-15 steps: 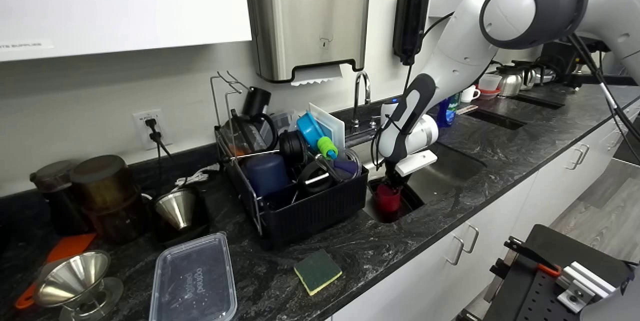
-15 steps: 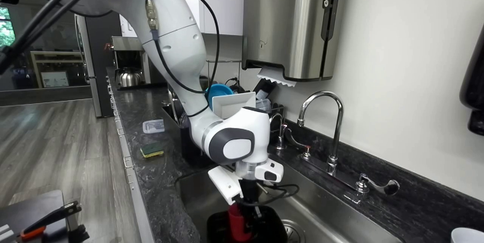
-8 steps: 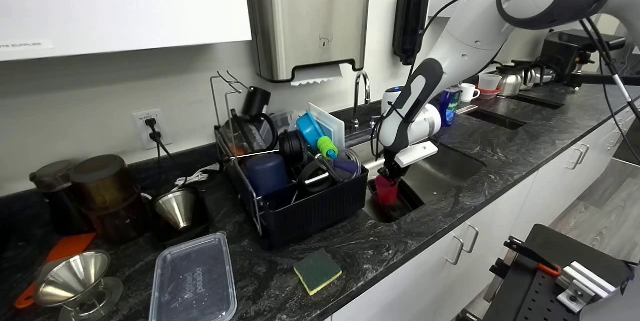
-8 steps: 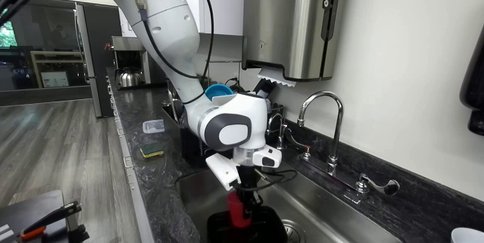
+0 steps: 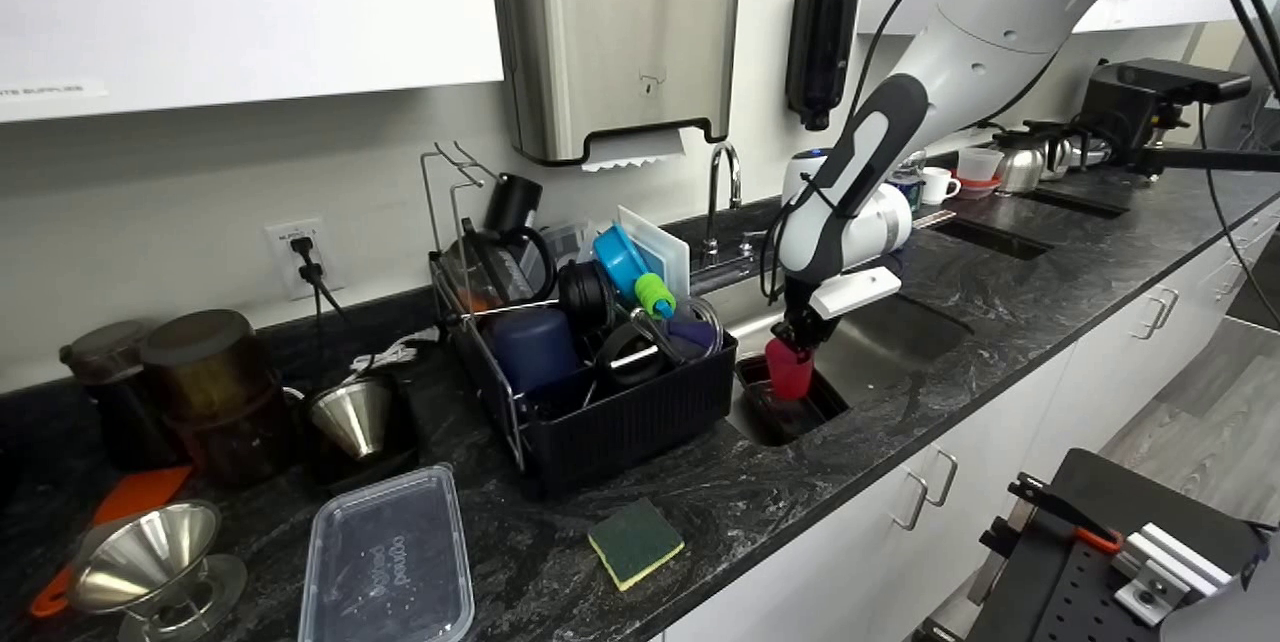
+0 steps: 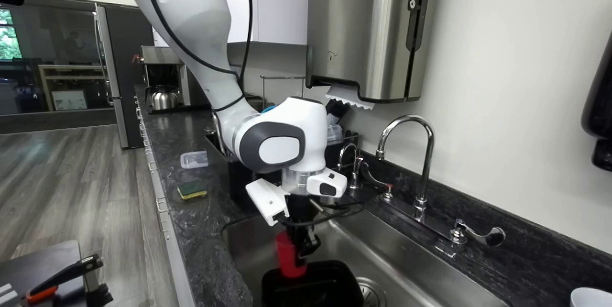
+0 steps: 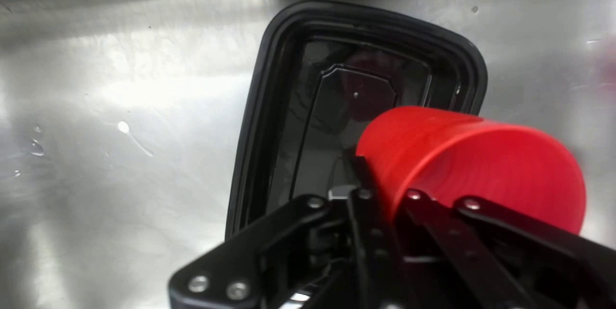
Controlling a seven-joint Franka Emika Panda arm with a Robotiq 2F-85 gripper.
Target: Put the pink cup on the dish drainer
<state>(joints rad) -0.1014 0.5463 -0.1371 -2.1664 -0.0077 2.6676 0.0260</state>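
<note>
1. The pink cup (image 5: 790, 372), right of centre in an exterior view, hangs mouth up and slightly tilted over the black tub (image 7: 260, 107) in the steel sink (image 6: 397, 259). It shows higher in both exterior views than a second ago.

2. Black fingers (image 7: 363, 176), low in the wrist view, pinch the cup's wall, one apparently outside it and one within the mouth.

3. The rise suggests the pick-up has worked and the carry is beginning; whether the cup's base clears the tub's rim cannot be told.

4. The dish drainer (image 5: 630, 432) stands mid-frame on the dark table (image 5: 720, 502), still without the cup. Its load, including a blue bowl (image 5: 617, 257) and a white plate (image 5: 668, 257), looks crowded; placing will likely need more height, a move toward frame left and a free gap.

5. A green-and-yellow sponge (image 5: 637, 544) lies at lower centre, apart from the drainer.
</note>
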